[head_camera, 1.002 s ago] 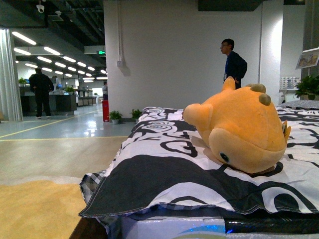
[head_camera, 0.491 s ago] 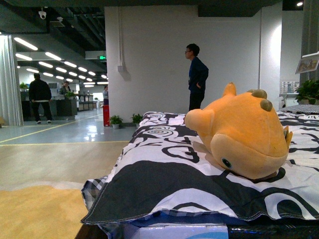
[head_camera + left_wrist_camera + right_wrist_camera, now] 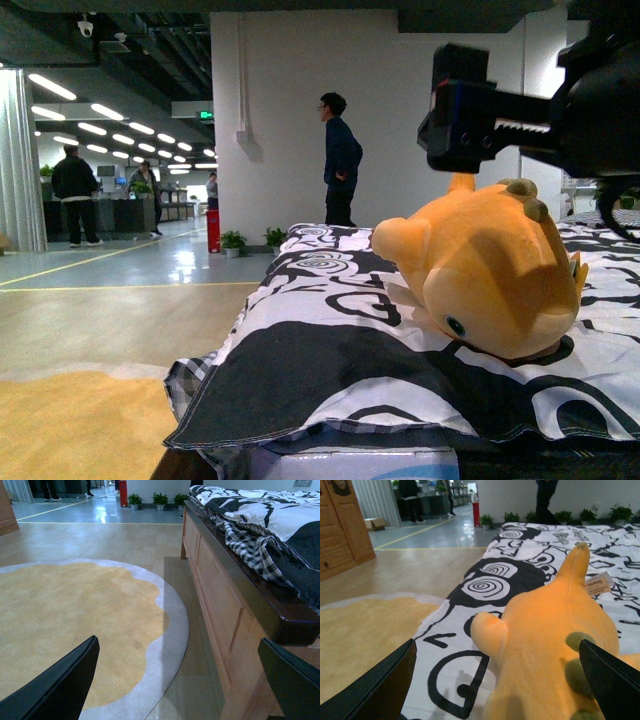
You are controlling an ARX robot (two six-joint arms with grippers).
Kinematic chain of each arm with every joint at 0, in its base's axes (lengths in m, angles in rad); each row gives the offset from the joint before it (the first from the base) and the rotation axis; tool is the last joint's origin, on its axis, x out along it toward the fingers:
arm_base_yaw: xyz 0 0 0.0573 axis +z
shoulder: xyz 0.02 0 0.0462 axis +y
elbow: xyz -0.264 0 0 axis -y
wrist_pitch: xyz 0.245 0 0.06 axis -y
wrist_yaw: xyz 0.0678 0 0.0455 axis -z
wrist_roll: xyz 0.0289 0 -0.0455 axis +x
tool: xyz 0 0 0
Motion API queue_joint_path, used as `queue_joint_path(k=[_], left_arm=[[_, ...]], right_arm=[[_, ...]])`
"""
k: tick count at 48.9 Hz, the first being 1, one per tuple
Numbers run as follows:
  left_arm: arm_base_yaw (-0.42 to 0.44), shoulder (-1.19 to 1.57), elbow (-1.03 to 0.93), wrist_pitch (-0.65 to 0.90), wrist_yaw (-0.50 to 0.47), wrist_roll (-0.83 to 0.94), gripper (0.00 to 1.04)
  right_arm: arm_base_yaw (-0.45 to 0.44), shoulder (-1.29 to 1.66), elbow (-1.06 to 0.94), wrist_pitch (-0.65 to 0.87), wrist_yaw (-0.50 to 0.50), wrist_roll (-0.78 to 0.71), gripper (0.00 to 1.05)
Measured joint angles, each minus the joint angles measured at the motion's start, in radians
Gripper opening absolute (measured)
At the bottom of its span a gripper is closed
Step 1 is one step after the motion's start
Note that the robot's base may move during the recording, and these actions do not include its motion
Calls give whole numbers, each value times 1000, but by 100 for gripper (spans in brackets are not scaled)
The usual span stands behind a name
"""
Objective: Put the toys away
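Nearest the front camera, the hem of a black-and-white patterned quilt [image 3: 330, 350] hangs over the edge of the bed. The orange plush toy [image 3: 490, 275] lies on the quilt at the right of the frame. Its rounded head and one dark eye face the camera, and it has olive bumps along its back. The black right arm [image 3: 560, 120] reaches in from the upper right, above the toy.

In the right wrist view, the right gripper [image 3: 496, 645] is spread wide with nothing between its fingers, and the toy is just ahead of it. A white sewn tag [image 3: 598, 583] on the toy carries print too small to read.

The left gripper [image 3: 177, 645] is likewise released and holds nothing. It hangs over a yellow rug [image 3: 75, 615] beside the wooden bed frame [image 3: 220, 600].

Further off, a cardboard box [image 3: 374, 523] sits on the floor, its contents hidden. A person [image 3: 340, 160] stands by the white wall. A lit green sign [image 3: 204, 115] at the upper left is illegible.
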Motion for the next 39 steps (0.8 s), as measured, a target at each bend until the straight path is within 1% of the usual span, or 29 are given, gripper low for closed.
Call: queue_joint_path(k=[10, 17, 25, 32, 37, 38, 39], left_arm=[[0, 0, 0, 0, 0, 0, 99], [0, 0, 0, 0, 0, 0, 99], [0, 0, 0, 0, 0, 0, 99], [0, 0, 0, 0, 0, 0, 99], [0, 0, 0, 0, 0, 0, 99], [0, 0, 0, 0, 0, 0, 99], [0, 0, 0, 0, 0, 0, 99]], right_arm=[[-53, 117, 43, 2, 54, -8, 98], [-88, 171, 5, 58, 59, -11, 98], [-84, 181, -47, 88, 45, 8, 98], [-60, 198, -82, 99, 28, 23, 98], [-44, 201, -95, 103, 33, 36, 98], [-42, 201, -95, 104, 40, 39, 97], [-39, 201, -97, 106, 50, 38, 94]])
